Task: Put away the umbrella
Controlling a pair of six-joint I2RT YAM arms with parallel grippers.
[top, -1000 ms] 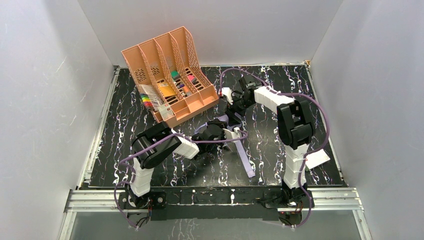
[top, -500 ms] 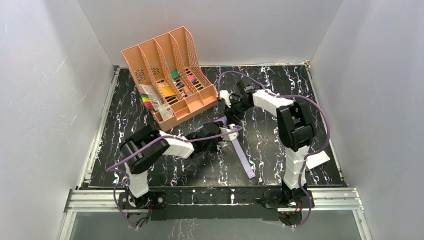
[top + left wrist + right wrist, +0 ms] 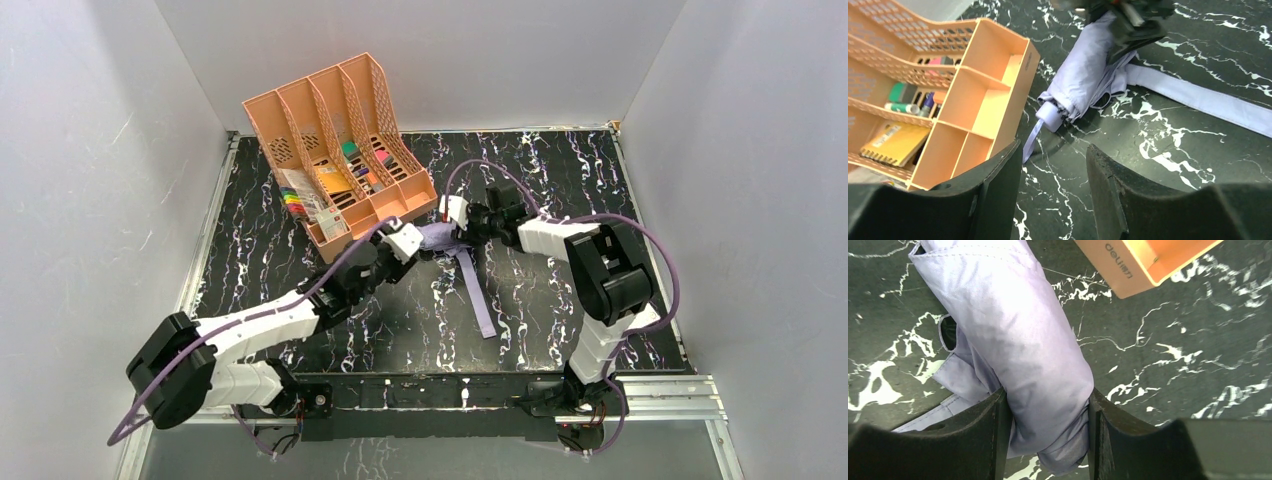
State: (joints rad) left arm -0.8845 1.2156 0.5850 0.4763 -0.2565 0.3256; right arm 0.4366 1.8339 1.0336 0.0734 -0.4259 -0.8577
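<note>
Umbrella (image 3: 1018,350) clamped btwn R fingers (image 3: 955,450); L fingers (image 3: 990,202) open, apparently just short.

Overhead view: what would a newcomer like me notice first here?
A folded pale lavender fabric umbrella lies midway on the black marbled table, its long strap trailing toward the near edge, with the right gripper clamped around it. The left gripper hangs open just short of its rounded end. At the far left stands a peach plastic file organiser holding stationery.

A peach file organiser (image 3: 300,115) holding pens (image 3: 904,107) and a yellow notebook (image 3: 894,145) sits on the marbled table (image 3: 250,250).
</note>
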